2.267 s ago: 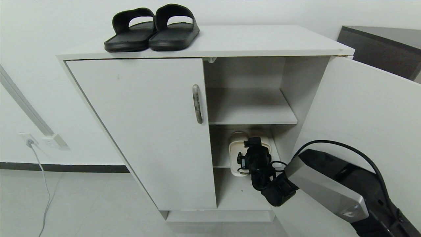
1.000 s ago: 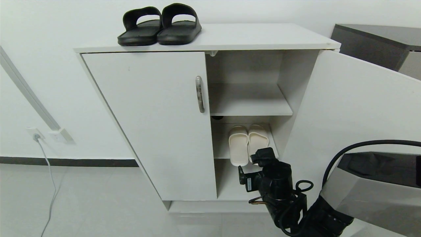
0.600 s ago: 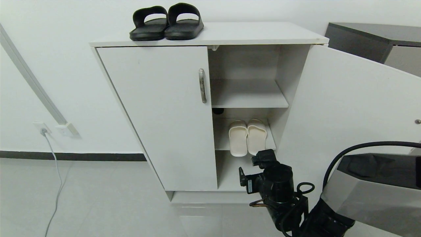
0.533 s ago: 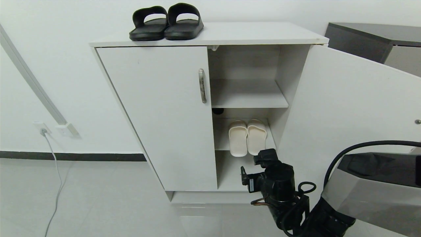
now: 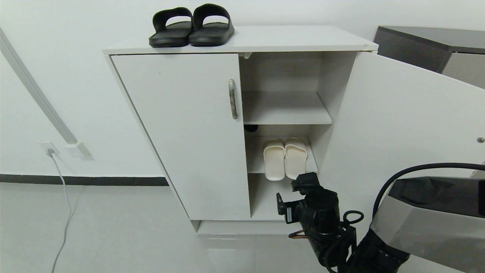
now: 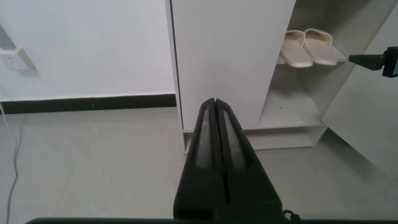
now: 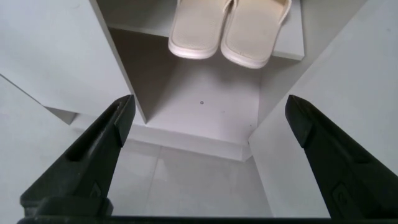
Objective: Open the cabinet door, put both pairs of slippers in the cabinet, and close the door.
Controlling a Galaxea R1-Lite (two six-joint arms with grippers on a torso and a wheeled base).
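Left gripper [image 6: 214, 109]: fingers pressed together, nothing held, low in front of the closed left door [image 5: 182, 132]. Black slippers [image 5: 191, 25]: side by side on the left end of the cabinet [image 5: 303, 38] top, long axes front-to-back, well above both grippers. Cream slippers [image 5: 285, 157]: on the middle shelf of the right compartment. Right gripper [image 7: 209, 109]: fingers spread wide, empty, low in front of the bottom compartment, beside the open right door [image 5: 398, 125]. Judgement: the black pair comes next, up and left of the right gripper; the left arm looks nearer sideways.
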